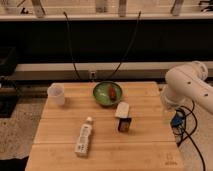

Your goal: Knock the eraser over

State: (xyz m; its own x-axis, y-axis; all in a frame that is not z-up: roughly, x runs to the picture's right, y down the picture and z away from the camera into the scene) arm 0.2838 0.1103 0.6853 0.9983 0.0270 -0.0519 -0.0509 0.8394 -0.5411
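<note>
White arm point(189, 87) folded at right, gripper point(176, 121) low beneath it

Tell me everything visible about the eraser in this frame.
The eraser is a small rectangular block, pale cream on its upper face and dark brown-black on the face toward the camera. It stands on the wooden table, just in front of the green bowl, right of the lying white bottle, touching neither. The gripper hangs at the table's right edge, apart from it.

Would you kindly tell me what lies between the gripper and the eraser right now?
Only bare wood of the table, in the camera view: the gripper hangs by its right edge, and the eraser sits mid-table.
</note>
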